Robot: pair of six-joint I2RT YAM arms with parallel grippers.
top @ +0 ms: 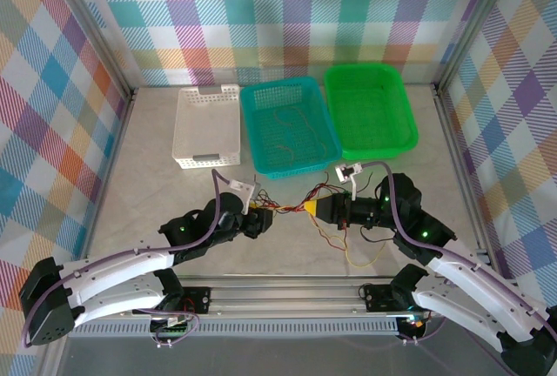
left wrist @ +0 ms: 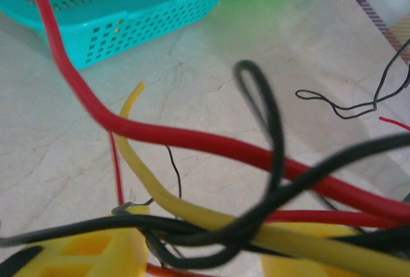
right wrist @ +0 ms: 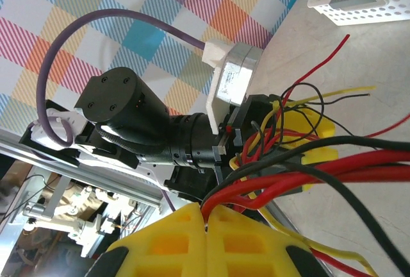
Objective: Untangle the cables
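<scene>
The cables (top: 284, 205) hang as a tangled bunch of red, yellow and black wires between my two grippers, in front of the baskets. My right gripper (top: 311, 207) is shut on the cables: in its wrist view the yellow fingers (right wrist: 256, 245) press together and a red wire comes out of the seam (right wrist: 207, 216). My left gripper (top: 256, 211) faces it from the left. Its jaws (left wrist: 198, 238) stand apart, with a thick red cable (left wrist: 192, 139), a yellow one (left wrist: 166, 193) and a black loop (left wrist: 269, 129) crossing between them. More wires trail on the table (top: 350, 245).
At the back stand a white basket (top: 207, 128), a teal basket (top: 252, 132) with a few thin wires in it, and a green basket (top: 409, 124). The teal basket's wall (left wrist: 128, 27) is close ahead of my left gripper. A thin black wire (left wrist: 346, 107) lies to its right.
</scene>
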